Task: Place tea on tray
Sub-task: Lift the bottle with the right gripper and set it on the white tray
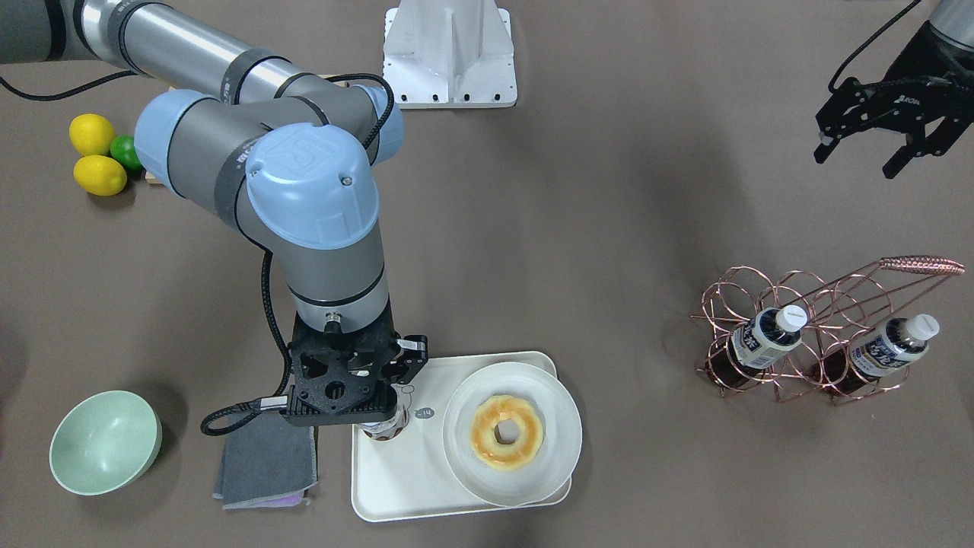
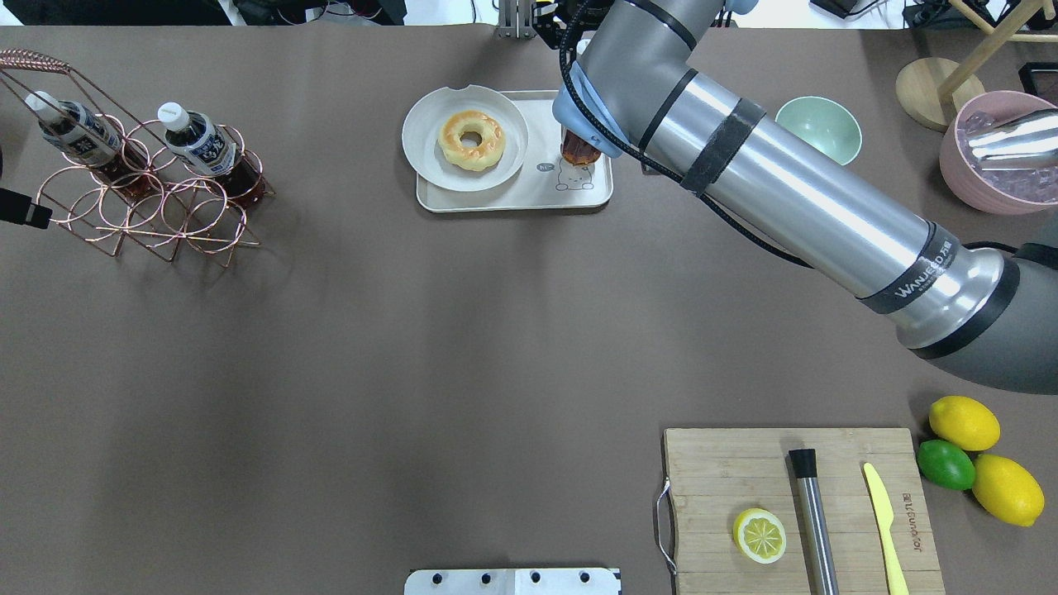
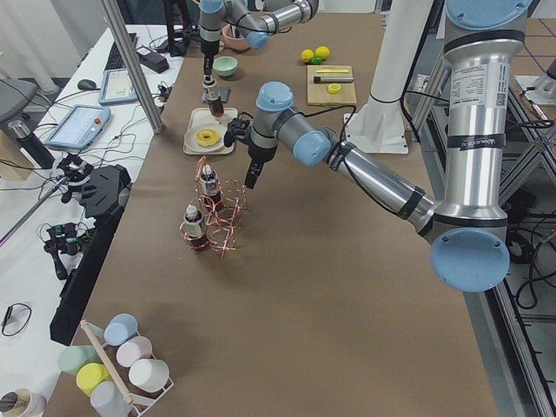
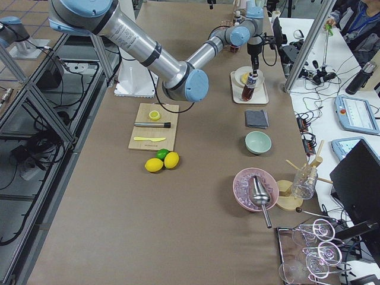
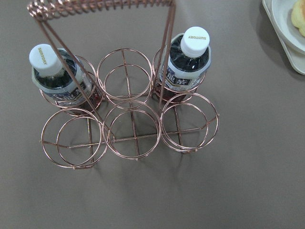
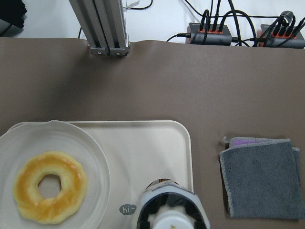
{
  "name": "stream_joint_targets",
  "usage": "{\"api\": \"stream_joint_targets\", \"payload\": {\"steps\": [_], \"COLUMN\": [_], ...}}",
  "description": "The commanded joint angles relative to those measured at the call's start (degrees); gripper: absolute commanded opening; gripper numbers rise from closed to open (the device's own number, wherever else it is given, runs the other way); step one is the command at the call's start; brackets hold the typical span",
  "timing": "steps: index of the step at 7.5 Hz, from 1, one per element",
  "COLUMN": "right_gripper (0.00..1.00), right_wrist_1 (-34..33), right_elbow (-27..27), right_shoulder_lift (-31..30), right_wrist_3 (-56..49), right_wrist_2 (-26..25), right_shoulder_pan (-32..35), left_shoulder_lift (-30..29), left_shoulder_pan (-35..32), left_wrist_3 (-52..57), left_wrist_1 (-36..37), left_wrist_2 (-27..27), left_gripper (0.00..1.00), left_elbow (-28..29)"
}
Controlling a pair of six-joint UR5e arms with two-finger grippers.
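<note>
One tea bottle (image 1: pixel 384 431) stands upright at the end of the cream tray (image 1: pixel 396 487), next to the bear drawing. Its dark lower body shows in the overhead view (image 2: pixel 579 149), and its top fills the bottom of the right wrist view (image 6: pixel 171 212). My right gripper (image 1: pixel 379 411) is straight above it, shut on its top; the fingers are hidden under the gripper body. Two more alike bottles (image 1: pixel 765 339) (image 1: pixel 886 350) lean in a copper wire rack (image 5: pixel 131 138). My left gripper (image 1: pixel 875 148) is open and empty, held above the table behind the rack.
A round white plate (image 1: pixel 559 426) with a doughnut (image 1: pixel 508 432) sits on the tray's other half. A grey cloth (image 1: pixel 266 464) and a green bowl (image 1: pixel 103 441) lie beside the tray. Lemons (image 1: pixel 99 175), a cutting board (image 2: pixel 719 463) and a pink ice bowl (image 2: pixel 1000 157) are farther off.
</note>
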Motion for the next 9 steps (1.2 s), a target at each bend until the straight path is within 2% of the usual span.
{"api": "stream_joint_targets", "payload": {"steps": [1,2,4,5,6,8,9], "right_gripper": [0.00,0.00,0.00,0.45,0.98,1.00,1.00], "right_wrist_1": [2.58,4.95,5.41,5.42,5.42,4.89,4.02], "right_elbow": [-3.25,-4.57,-4.59,-4.59,-4.06,-1.62,4.15], "right_shoulder_lift": [1.52,1.25,1.17,1.08,0.90,0.38,-3.98], "right_wrist_3": [0.40,0.58,0.94,0.94,1.02,0.41,0.32], "right_wrist_2": [-0.06,-0.15,-0.06,-0.06,-0.06,1.68,5.88], "right_shoulder_pan": [0.28,0.10,0.10,0.10,0.10,1.24,2.99], "left_shoulder_lift": [0.00,0.00,0.00,0.00,-0.09,-0.18,-0.44], "left_shoulder_pan": [-0.02,-0.02,-0.02,0.07,0.07,0.24,0.07], "left_wrist_3": [-0.01,-0.01,-0.10,-0.10,-0.28,-2.56,-2.39], "left_wrist_1": [0.03,0.03,0.03,0.03,0.03,0.12,0.56], "left_wrist_2": [0.00,0.00,0.00,0.00,0.00,-1.66,-1.67], "left_gripper": [0.96,0.96,0.96,0.96,0.96,0.96,0.96], "left_elbow": [-0.07,-0.07,-0.16,-0.16,-0.33,-1.04,-0.34]}}
